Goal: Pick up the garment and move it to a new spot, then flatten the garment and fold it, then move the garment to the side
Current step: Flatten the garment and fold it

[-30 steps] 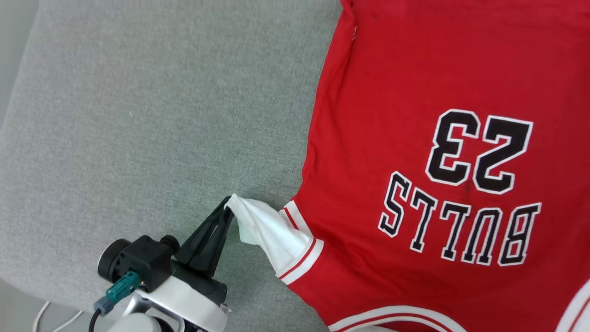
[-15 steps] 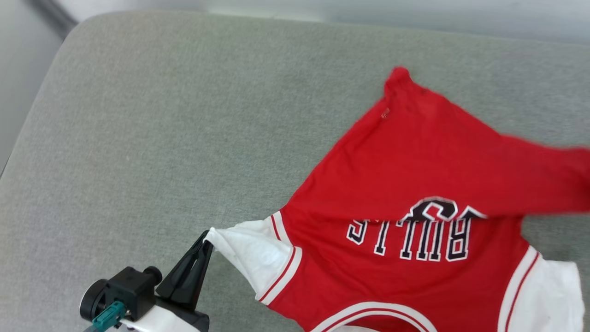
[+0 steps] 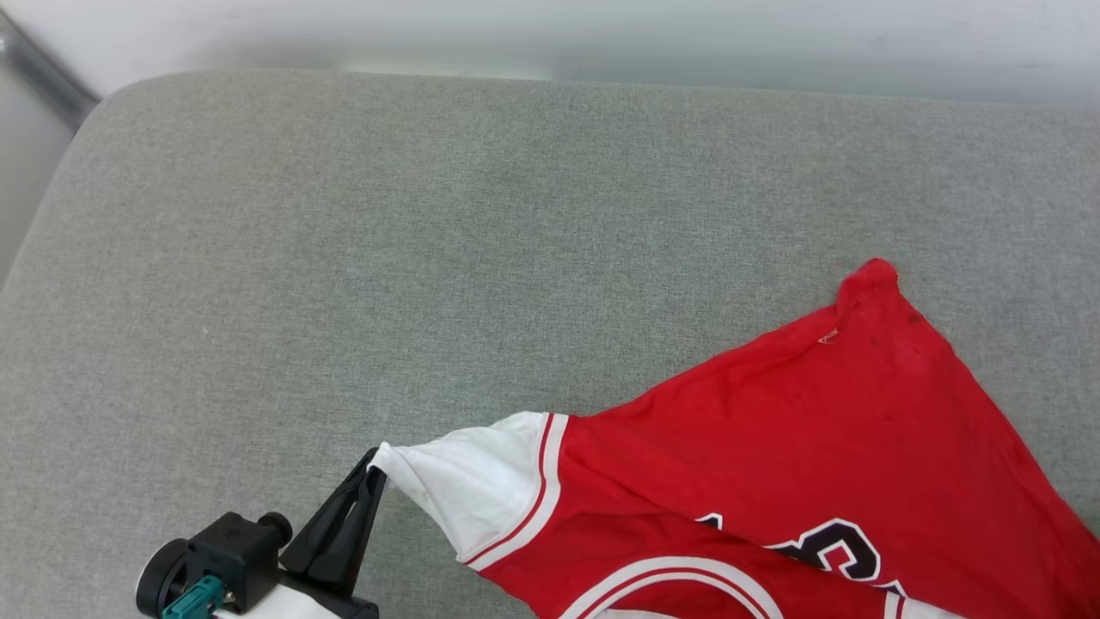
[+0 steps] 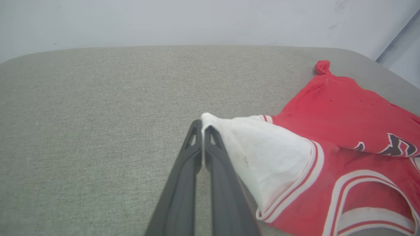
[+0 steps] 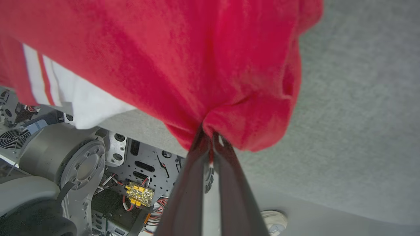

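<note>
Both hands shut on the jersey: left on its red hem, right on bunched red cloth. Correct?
No. The left wrist view shows the left hand pinching the white sleeve of the jersey, not its red hem. The rest holds.

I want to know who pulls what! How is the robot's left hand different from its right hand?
The left hand pinches the tip of the white sleeve; the right hand pinches red cloth. The left hand's sleeve is stretched to a point; the right hand's cloth is bunched in folds. Both hands are shut on the same shirt.
</note>
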`<state>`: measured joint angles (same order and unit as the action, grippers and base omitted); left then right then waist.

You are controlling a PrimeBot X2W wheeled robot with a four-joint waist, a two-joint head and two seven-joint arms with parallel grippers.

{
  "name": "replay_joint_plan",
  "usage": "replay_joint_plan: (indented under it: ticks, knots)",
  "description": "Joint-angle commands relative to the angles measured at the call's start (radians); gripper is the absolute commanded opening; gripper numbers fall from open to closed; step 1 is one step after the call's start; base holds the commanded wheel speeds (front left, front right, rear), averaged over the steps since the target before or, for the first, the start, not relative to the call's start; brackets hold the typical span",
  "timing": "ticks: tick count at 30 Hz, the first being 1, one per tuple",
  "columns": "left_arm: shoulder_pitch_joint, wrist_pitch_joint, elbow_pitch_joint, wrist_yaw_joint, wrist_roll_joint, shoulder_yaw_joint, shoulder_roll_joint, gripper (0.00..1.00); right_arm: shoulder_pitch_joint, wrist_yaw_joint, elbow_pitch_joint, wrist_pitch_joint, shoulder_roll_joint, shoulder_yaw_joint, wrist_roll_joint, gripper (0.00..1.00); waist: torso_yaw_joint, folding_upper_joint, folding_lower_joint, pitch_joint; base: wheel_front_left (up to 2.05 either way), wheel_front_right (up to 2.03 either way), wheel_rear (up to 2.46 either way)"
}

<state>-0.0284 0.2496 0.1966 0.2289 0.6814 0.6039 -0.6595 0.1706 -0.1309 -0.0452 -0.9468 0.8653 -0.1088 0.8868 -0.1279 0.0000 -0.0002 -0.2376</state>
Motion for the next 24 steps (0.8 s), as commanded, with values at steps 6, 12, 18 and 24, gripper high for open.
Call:
replay_joint_plan:
  ticks: [6, 12, 18, 24]
  knots:
    - [0.008, -0.001, -0.008, -0.002, 0.005, -0.001, -0.007, 0.0, 0.005, 0.0, -0.059, 0.052, -0.038, 0.066, -0.029, 1.0, 0.007, 0.0, 0.0002, 0.006, 0.0, 0.0, 0.0]
    - [-0.01, -0.003, -0.002, -0.004, -0.002, 0.004, -0.004, 0.0, -0.129, 0.0, -0.166, 0.058, 0.003, 0.152, -0.043, 1.0, 0.0, 0.0, 0.0002, -0.001, 0.0, 0.0, 0.0]
    - [-0.04, -0.001, 0.0, -0.016, -0.013, 0.014, 0.008, 0.0, -0.324, 0.0, -0.215, 0.021, 0.058, 0.124, -0.069, 1.0, -0.024, 0.0, 0.0002, -0.036, 0.0, 0.0, 0.0]
    - [-0.092, 0.001, -0.003, -0.034, -0.031, 0.023, 0.028, 0.0, -0.59, 0.0, -0.178, -0.095, 0.085, -0.05, -0.117, 1.0, -0.066, 0.0, 0.0002, -0.099, 0.0, 0.0, 0.0]
